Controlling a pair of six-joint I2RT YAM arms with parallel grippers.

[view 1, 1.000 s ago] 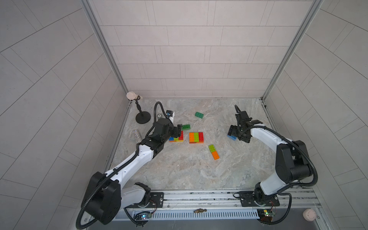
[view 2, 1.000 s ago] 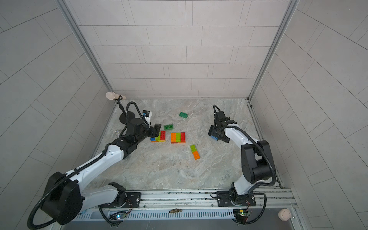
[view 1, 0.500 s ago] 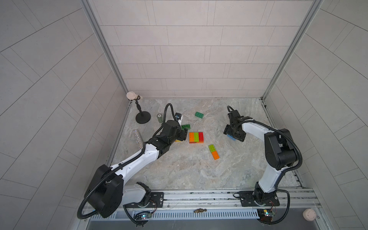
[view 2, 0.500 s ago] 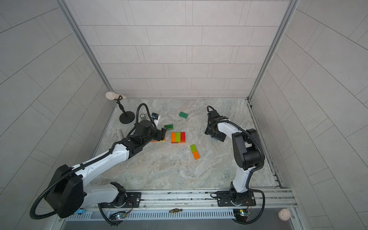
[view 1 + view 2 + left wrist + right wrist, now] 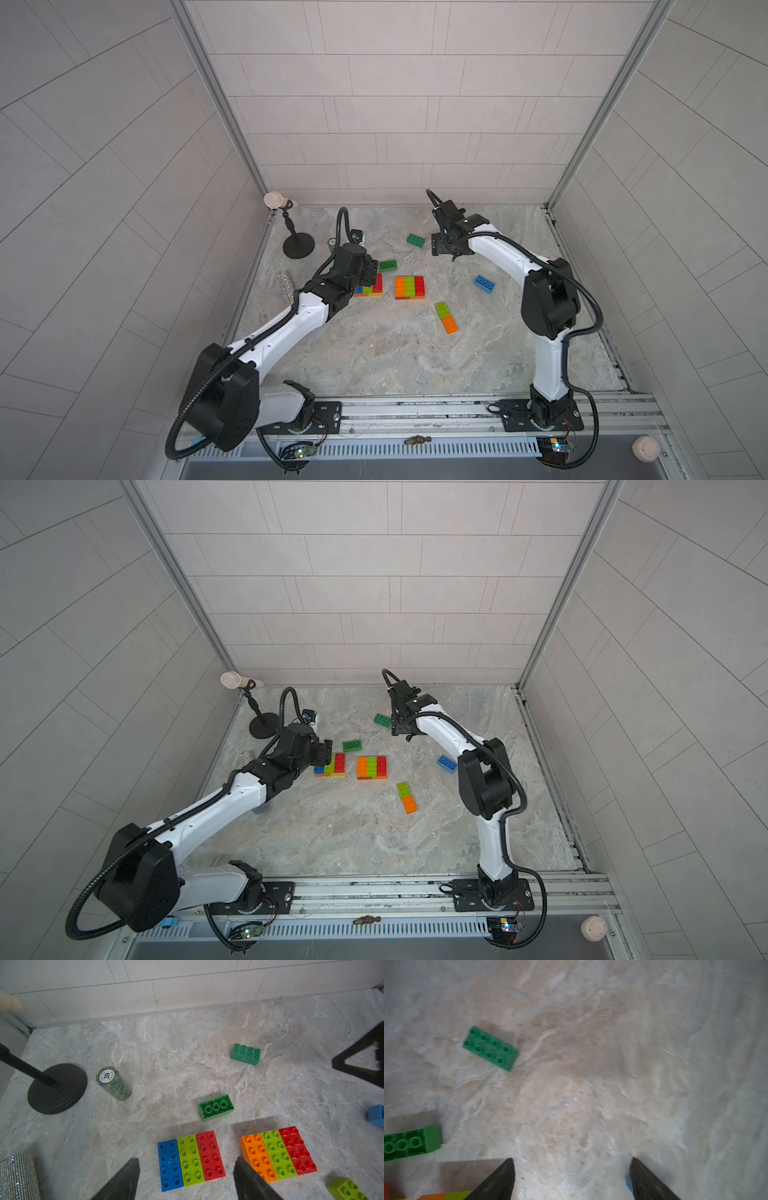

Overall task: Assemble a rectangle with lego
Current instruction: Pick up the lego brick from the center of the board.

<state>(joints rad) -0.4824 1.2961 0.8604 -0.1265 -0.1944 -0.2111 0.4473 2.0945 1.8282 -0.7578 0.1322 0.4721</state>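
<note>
A joined block of blue, lime and red lego (image 5: 191,1160) lies flat between the fingers of my left gripper (image 5: 187,1159), which is open with a gap on each side. An orange, lime and red block (image 5: 409,286) sits just right of it. One dark green brick (image 5: 415,240) lies studs up near the back, another (image 5: 387,265) lies upside down. My right gripper (image 5: 442,249) hovers just right of the studs-up green brick (image 5: 490,1048), open and empty. A blue brick (image 5: 484,284) and a lime-and-orange pair (image 5: 446,317) lie loose.
A black microphone stand base (image 5: 298,245) stands at the back left, with a green stack of poker chips (image 5: 113,1083) beside it. A glittery silver tube (image 5: 286,286) lies along the left wall. Tiled walls close in three sides.
My right gripper has swung from the blue brick at the right towards the back centre, leaving that brick on the table. The left gripper has edged slightly forward over its block.
</note>
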